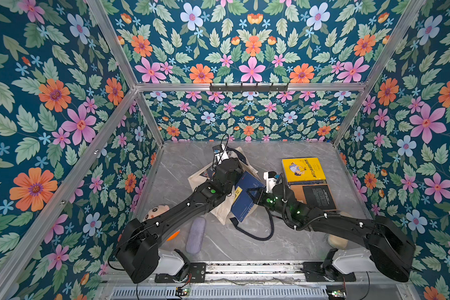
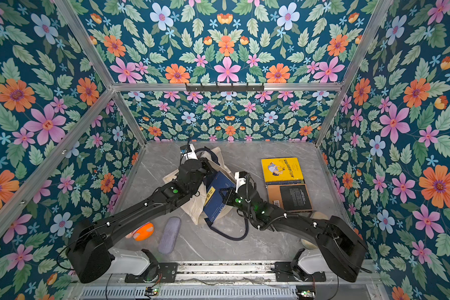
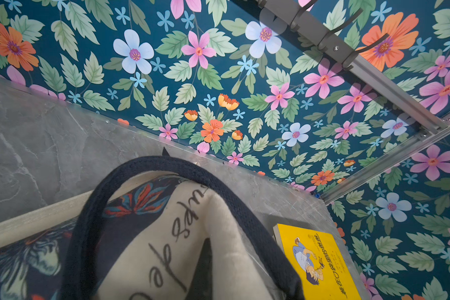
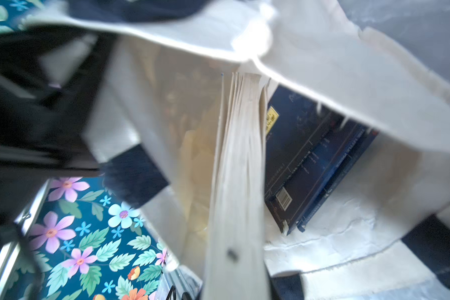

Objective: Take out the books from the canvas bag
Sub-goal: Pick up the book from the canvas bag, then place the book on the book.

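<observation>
Cream canvas bag [image 1: 200,179] lies mid-surface [image 1: 291,233], with a navy book [image 1: 244,201] half out of its mouth. The right fingers [image 1: 253,192] pinch that book's edge, and a second navy book [image 4: 309,155] sits deeper inside. The left fingers, hidden under their wrist, are pressed together on the bag's far rim. A yellow book [image 1: 303,170] and a black book [image 1: 317,196] lie just beside the bag, already out.
</observation>
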Motion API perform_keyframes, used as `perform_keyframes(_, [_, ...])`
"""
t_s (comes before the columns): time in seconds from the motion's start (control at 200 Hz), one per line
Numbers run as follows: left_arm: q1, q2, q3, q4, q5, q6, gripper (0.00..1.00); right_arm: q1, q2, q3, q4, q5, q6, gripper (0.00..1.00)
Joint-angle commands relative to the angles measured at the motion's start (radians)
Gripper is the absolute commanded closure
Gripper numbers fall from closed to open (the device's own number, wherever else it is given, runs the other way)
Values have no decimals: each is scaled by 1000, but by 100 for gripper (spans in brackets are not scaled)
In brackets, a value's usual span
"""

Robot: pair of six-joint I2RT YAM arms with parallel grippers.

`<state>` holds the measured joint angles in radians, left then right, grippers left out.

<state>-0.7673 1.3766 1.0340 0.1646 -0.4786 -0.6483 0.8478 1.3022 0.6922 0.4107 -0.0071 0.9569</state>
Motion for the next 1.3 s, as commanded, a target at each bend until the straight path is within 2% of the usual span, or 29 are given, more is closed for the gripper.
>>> perform_keyframes(0.0, [5, 1, 7, 80, 54, 49, 100, 0, -91, -10, -93, 70, -51, 100])
perform_keyframes(0.205, [17, 42, 36, 74, 127, 129, 100, -6, -312, -42, -261, 214, -95, 100])
perform_keyframes(0.28, [20, 55, 47, 72, 156, 161, 100, -37, -384, -48, -323, 231, -101, 100])
perform_keyframes(0.575, [22, 49, 61, 67, 215, 259, 100, -241, -631, -89, -537, 238, -65, 100])
perform_keyframes(0.775, [23, 35, 59, 56, 220, 279, 100, -437, -738, -112, -674, 211, -22, 100])
perform_keyframes(0.955, [22, 37, 61, 52, 264, 269, 100, -666, -756, -168, -672, 51, 20, 100])
perform_keyframes(1.065, [22, 42, 64, 49, 277, 265, 100, -787, -736, -206, -606, -58, 44, 100])
perform_keyframes(1.29, [22, 52, 64, 50, 310, 256, 100, -825, -635, -259, -464, -69, 55, 100])
